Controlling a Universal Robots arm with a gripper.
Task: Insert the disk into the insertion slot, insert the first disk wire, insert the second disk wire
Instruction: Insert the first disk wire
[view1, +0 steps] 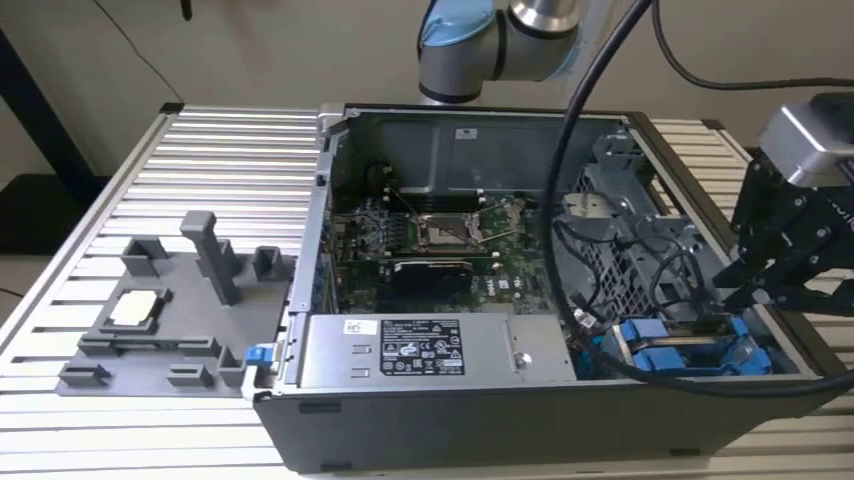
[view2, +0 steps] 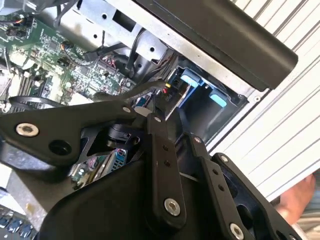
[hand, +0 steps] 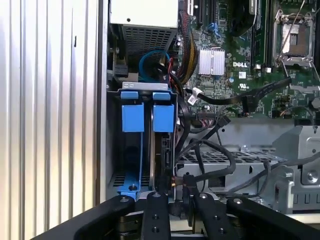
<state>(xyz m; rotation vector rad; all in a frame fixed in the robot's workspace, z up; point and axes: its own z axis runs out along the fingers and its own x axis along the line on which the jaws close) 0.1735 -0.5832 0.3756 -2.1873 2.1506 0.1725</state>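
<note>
The disk sits on edge in the insertion slot of the drive cage, its blue carrier tab facing the power supply. The blue carriers lie at the case's front corner on the exterior view's right. My gripper hovers over the disk's connector end and is part open near a black disk wire, which loops away toward the motherboard. The gripper hangs just above the cage. In the second wrist view the gripper points at the blue carriers.
A look-alike blue carrier fills the neighbouring bay. The silver power-supply box lies beside the cage, with loose black cables between cage and motherboard. A grey fixture tray sits on the exterior view's left. A hand is near the case.
</note>
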